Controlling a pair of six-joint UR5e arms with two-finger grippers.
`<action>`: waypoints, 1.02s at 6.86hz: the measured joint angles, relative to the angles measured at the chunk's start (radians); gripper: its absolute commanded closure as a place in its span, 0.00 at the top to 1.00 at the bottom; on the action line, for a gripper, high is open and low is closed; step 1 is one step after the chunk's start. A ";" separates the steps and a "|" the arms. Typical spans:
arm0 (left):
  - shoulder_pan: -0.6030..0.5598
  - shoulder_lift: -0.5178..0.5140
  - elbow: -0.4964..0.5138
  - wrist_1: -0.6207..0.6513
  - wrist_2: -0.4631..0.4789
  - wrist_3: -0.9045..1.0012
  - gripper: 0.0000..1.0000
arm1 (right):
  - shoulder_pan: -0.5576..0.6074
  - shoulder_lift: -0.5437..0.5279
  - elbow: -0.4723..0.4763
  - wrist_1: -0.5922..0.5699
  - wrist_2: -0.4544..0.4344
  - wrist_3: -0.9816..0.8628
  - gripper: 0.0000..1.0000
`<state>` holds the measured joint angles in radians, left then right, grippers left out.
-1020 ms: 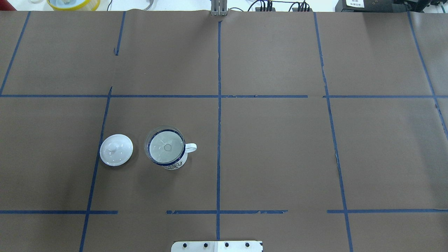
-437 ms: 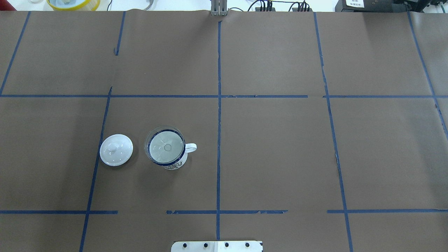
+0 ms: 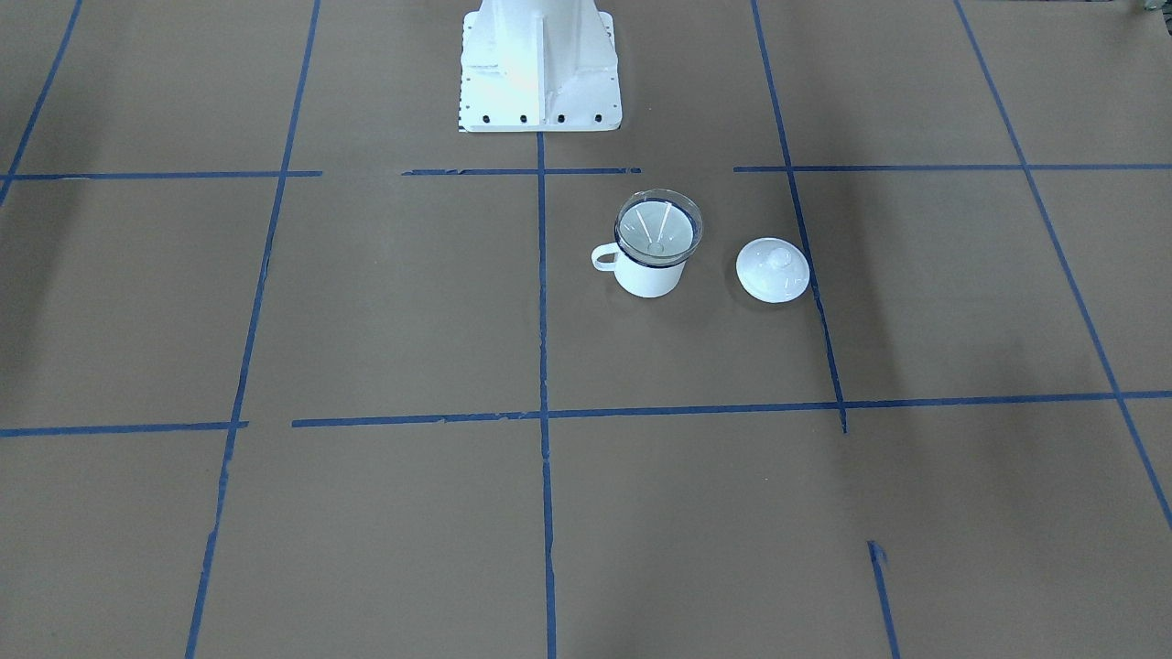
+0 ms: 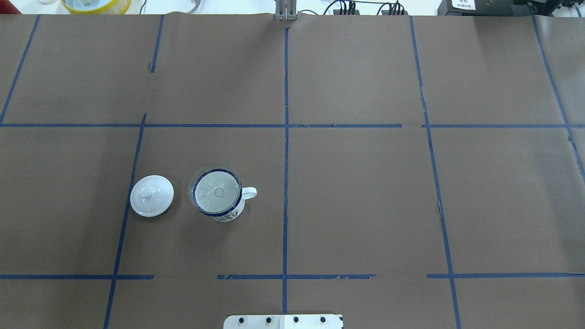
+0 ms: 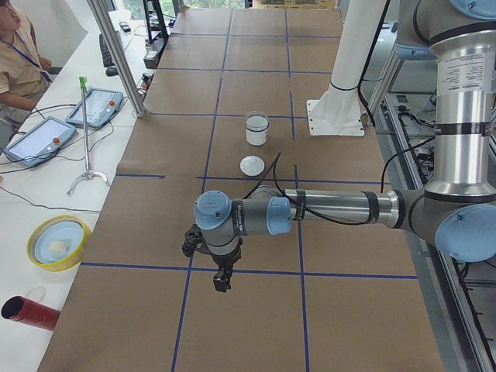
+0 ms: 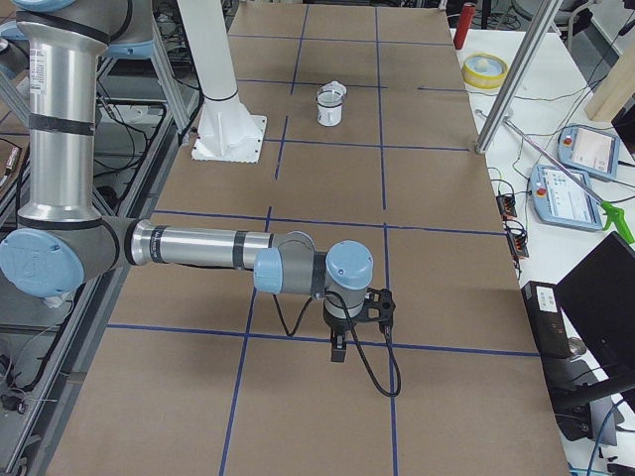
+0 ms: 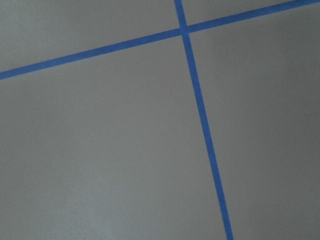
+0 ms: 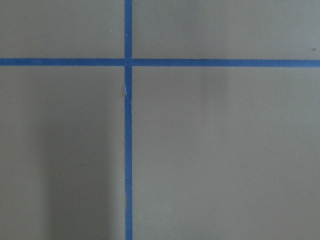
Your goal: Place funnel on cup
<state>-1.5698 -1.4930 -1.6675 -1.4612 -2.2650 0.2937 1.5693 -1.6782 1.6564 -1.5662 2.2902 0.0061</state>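
The clear funnel (image 4: pixel 215 189) sits in the mouth of the white cup (image 4: pixel 227 216) with the dark blue rim, left of the table's middle. Its spout points down into the cup. Both also show in the front view, the funnel (image 3: pixel 657 225) on the cup (image 3: pixel 650 276). My left gripper (image 5: pixel 221 283) hangs over the table near its left end, far from the cup (image 5: pixel 256 133). My right gripper (image 6: pixel 338 352) hangs near the right end, far from the cup (image 6: pixel 329 112). Both are open. Both wrist views show only brown paper and blue tape.
A white knobbed lid (image 4: pixel 151 195) lies on the table just left of the cup. The robot's white base (image 3: pixel 538 64) stands at the near edge. A yellow bowl (image 5: pixel 58 242), a red cylinder (image 5: pixel 31 312), tablets and an operator (image 5: pixel 15 54) are beyond the far edge.
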 measured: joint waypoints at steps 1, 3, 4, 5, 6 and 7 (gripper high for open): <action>0.000 0.001 -0.001 0.000 0.001 -0.042 1.00 | 0.000 0.000 0.000 0.000 0.000 0.000 1.00; 0.000 0.001 -0.004 -0.002 0.001 -0.125 1.00 | 0.000 0.000 0.000 0.000 0.000 0.000 1.00; 0.000 0.000 -0.007 -0.004 0.000 -0.134 1.00 | 0.000 0.000 0.000 0.000 0.000 0.000 1.00; 0.000 0.000 -0.011 -0.005 -0.001 -0.137 1.00 | 0.000 0.000 0.000 0.000 0.000 0.000 1.00; 0.000 -0.001 -0.014 -0.005 -0.002 -0.138 1.00 | 0.000 0.000 0.000 0.000 0.000 0.000 1.00; 0.001 -0.001 -0.016 -0.005 -0.002 -0.139 1.00 | 0.000 0.000 0.000 0.000 0.000 0.000 1.00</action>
<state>-1.5693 -1.4940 -1.6839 -1.4664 -2.2671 0.1551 1.5693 -1.6782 1.6567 -1.5662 2.2902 0.0061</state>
